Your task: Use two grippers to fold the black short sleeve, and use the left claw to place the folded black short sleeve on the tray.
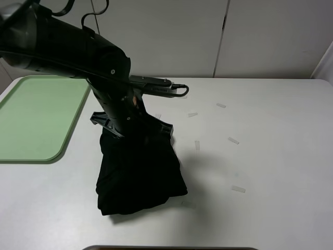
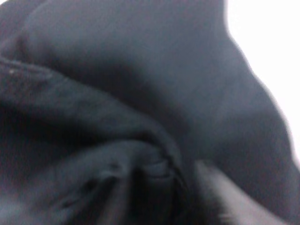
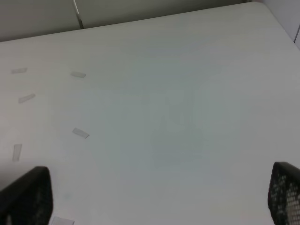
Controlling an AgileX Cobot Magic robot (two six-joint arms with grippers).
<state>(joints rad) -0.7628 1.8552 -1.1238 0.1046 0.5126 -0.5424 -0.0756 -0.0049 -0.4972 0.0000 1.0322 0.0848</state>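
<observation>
The black short sleeve [image 1: 139,174] lies as a folded bundle on the white table, its upper end bunched up under my left gripper [image 1: 130,126]. That gripper has the cloth's upper end raised above the table, and its fingertips are buried in fabric. Blurred black short sleeve [image 2: 117,103] fills the left wrist view, so the jaws' state cannot be read. The pale green tray [image 1: 36,117] sits at the table's left edge with nothing on it. My right gripper [image 3: 159,199] is open over bare table, its fingertips [image 3: 28,197] wide apart; it is outside the exterior view.
Several small strips of clear tape [image 1: 233,140] are scattered on the white table [image 1: 270,156] to the right of the garment, and they also show as tape [image 3: 80,133] in the right wrist view. A wall with pale panels [image 1: 171,36] stands behind the table.
</observation>
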